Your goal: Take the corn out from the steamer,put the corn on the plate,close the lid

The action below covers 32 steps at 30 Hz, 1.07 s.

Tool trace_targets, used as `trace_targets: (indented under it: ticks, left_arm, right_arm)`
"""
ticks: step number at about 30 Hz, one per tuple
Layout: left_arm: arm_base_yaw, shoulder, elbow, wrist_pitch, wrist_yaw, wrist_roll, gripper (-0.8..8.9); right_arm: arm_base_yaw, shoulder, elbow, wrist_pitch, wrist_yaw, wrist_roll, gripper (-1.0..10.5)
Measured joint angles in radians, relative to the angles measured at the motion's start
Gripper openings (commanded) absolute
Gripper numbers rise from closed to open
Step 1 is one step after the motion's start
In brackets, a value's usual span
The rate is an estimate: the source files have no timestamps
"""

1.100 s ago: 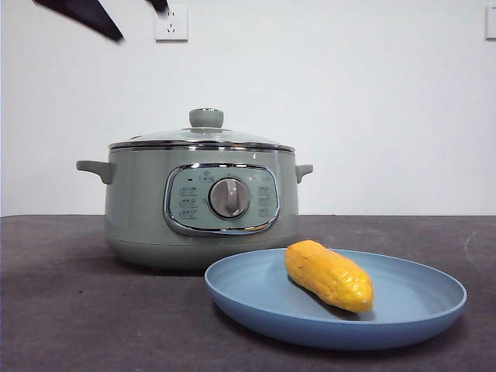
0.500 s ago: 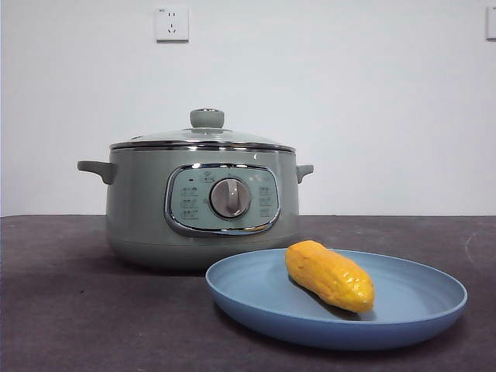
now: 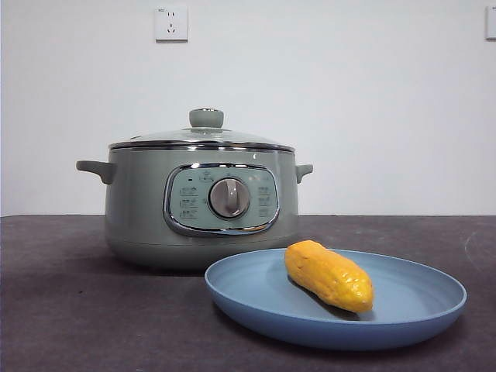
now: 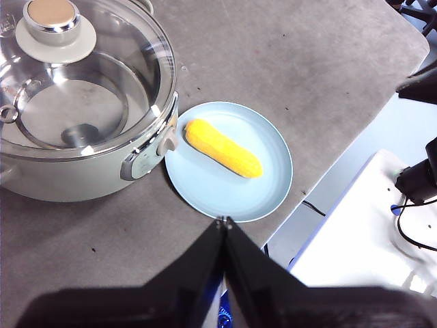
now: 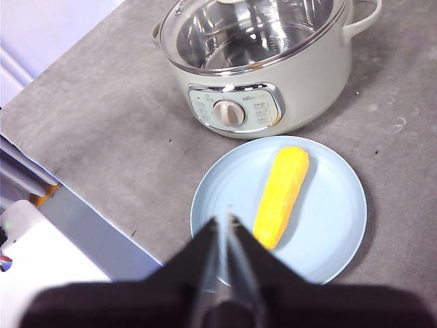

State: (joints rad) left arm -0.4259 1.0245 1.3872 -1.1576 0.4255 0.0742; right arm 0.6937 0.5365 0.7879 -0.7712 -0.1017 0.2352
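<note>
The yellow-orange corn lies on the light-blue plate, just in front of the sage-green steamer. The glass lid with its green knob sits on the steamer's rim. From the wrist views, the corn rests across the plate beside the steamer, lid on. My left gripper is shut and empty, high above the plate's edge. My right gripper is shut and empty too, held high over the plate.
A dark grey mat covers the table. The table edge runs close to the plate, with a white base beyond it. A wall socket sits on the white wall behind.
The black arm tip at the top left of the front view has risen out of the picture. Steamer, lid, plate and corn stay put.
</note>
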Motion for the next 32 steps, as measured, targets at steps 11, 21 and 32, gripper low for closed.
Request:
trace_targets:
  ticks: [11,21,32]
  left_arm:
    - [0.0,0.0,0.0,0.0,-0.004,0.0,-0.03]
    - [0.0,0.0,0.0,0.004,-0.004,0.0,-0.03]
    - [0.105,-0.04,-0.01,0.278,-0.116,0.193,-0.03]
  right_arm:
    - [0.0,0.0,0.0,-0.003,0.0,0.0,0.0]
    - [0.0,0.0,0.0,-0.006,0.0,0.0,0.0]
    - [0.0,0.0,0.0,-0.006,0.0,0.0,0.0]
